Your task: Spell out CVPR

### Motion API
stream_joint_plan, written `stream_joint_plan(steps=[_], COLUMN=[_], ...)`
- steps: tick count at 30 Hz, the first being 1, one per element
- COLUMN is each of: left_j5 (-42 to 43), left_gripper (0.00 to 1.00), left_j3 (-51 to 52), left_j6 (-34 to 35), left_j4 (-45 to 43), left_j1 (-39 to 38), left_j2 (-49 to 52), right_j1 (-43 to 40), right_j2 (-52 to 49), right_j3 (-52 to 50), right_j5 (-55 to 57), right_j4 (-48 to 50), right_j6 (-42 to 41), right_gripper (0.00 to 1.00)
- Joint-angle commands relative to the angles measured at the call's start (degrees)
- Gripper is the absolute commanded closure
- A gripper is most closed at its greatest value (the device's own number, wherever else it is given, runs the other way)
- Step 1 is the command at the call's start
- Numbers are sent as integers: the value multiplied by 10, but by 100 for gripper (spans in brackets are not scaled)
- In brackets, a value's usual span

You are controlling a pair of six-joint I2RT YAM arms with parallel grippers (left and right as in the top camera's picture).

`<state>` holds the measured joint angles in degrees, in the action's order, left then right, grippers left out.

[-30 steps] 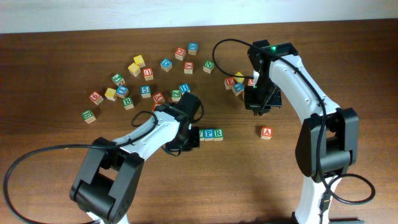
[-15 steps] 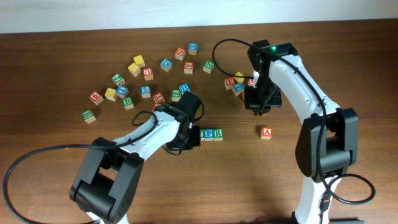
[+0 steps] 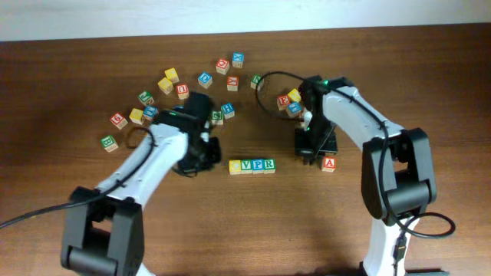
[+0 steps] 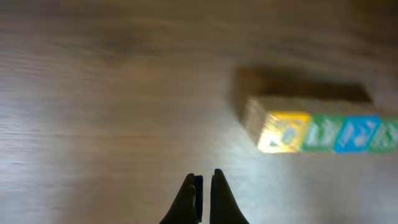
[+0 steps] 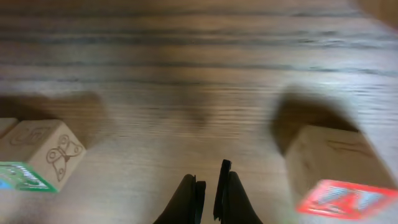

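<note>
My left fingers [image 4: 186, 202] pressed together, empty, beside CVPR row [image 3: 252, 165]; right gripper [image 5: 208, 177] likewise closed near A block [image 3: 328, 163]; careless arm swing could scatter letters

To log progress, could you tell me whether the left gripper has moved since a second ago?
Yes: the left gripper has backed leftward, away from the block row.

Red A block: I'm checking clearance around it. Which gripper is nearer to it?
Right. The right gripper sits just beside the red A block, not touching. The left gripper is past the far end of the lettered row.
</note>
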<state>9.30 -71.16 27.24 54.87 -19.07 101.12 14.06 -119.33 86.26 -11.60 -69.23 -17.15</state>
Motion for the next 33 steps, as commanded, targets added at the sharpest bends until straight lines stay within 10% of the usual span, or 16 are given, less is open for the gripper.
stream_joint_plan(steps=[1, 33], left_j5=[1, 86], left_gripper=[100, 100], left_j3=[-2, -1], left_j6=[-25, -38], left_j4=[1, -112], left_j1=[24, -21], left_j2=[-7, 121], right_j1=[10, 85], right_j2=[0, 0], right_j3=[-4, -60], right_j5=[-40, -105], right_j4=[14, 138], right_j6=[4, -33], right_gripper=[96, 96])
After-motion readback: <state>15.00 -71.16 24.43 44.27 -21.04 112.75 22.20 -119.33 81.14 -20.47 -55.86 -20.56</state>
